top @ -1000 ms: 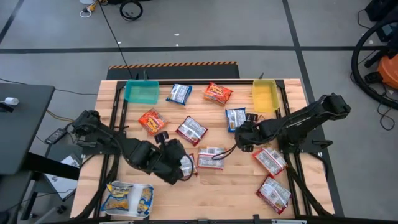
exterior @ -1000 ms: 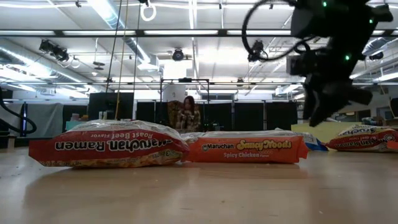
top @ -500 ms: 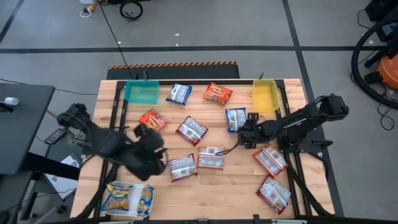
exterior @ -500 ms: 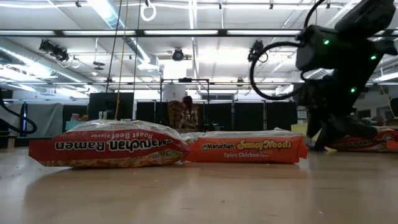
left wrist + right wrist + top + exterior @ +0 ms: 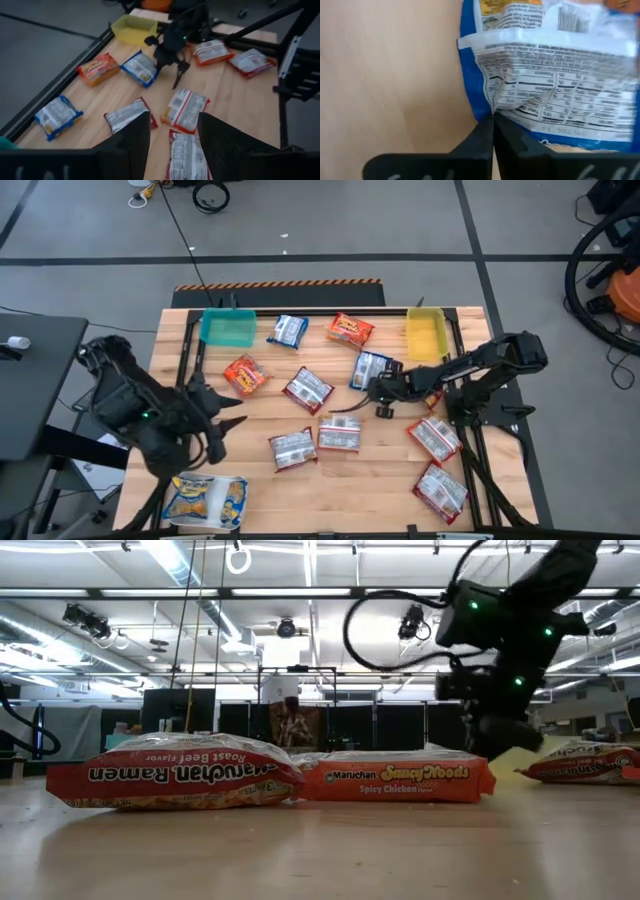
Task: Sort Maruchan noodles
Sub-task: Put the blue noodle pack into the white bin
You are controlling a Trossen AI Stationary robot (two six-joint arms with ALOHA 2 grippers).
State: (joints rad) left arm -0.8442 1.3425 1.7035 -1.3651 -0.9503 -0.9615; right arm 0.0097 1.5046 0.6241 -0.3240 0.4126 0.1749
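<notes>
Right gripper (image 5: 373,385) is low over the middle of the wooden surface (image 5: 380,480), fingers (image 5: 492,135) pinched together on the edge of a blue packet (image 5: 367,370), near the yellow tray (image 5: 425,333) at the far right corner. Right wrist view shows the packet's (image 5: 555,95) blue border and white nutrition panel right at the fingertips; the fingers meet with no gap. Can't tell whether the packet is off the surface.

Left gripper (image 5: 222,412) is at the left side of the surface, well apart from the packets, holding nothing. Its fingers (image 5: 137,135) stand apart in the left wrist view, with bare wood and packets visible between them.

Rest of the noodles on the surface:
- second blue packet (image 5: 287,330) at the far edge, just right of the teal tray (image 5: 228,329)
- orange packet (image 5: 350,330) at the far edge, between the two trays
- another orange packet (image 5: 244,374) left of centre
- red-and-white packets mid-surface: (image 5: 308,390), (image 5: 292,448), (image 5: 339,434)
- two more red-and-white packets on the right near side: (image 5: 434,437), (image 5: 441,490)
- white tray (image 5: 207,500) at the near left corner with yellow-and-blue packets in it

Low view: a red Roast Beef packet (image 5: 170,772) and an orange Spicy Chicken packet (image 5: 395,778) lie touching end to end, right arm hanging behind them.
</notes>
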